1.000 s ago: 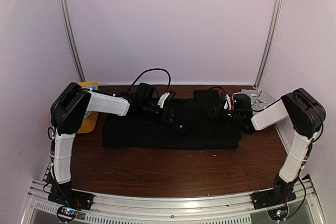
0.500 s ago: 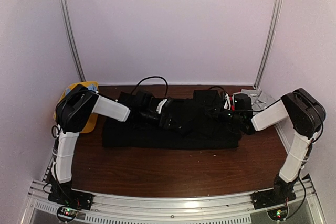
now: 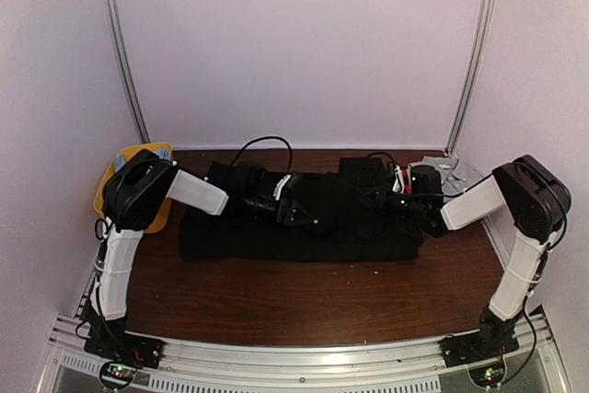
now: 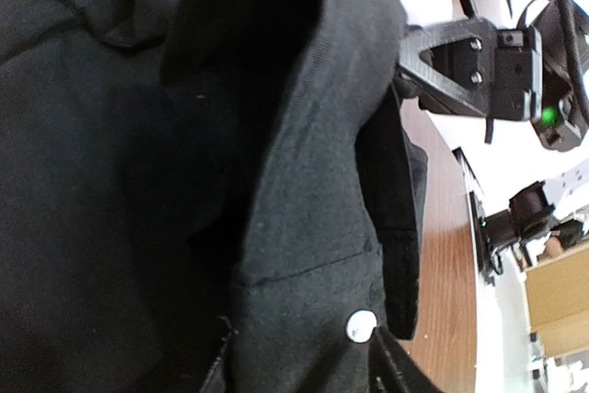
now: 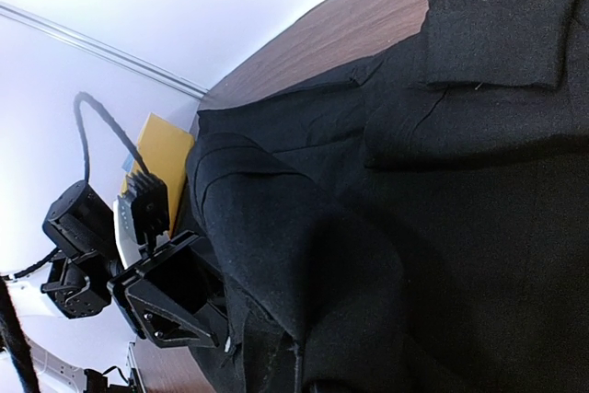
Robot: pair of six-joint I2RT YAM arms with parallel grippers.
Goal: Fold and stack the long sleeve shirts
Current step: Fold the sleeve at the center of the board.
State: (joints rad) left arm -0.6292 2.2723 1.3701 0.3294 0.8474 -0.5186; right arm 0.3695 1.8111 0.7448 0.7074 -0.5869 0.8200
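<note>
Black shirt (image 3: 239,238) lies along the tabletop's (image 3: 276,306) far edge; right jaws clamp its raised fold, left jaws' grip unclear.

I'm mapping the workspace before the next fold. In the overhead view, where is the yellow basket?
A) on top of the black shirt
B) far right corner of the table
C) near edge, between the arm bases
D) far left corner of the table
D: the yellow basket shows at the far left corner of the table, left of the black shirt spread across the middle.
</note>
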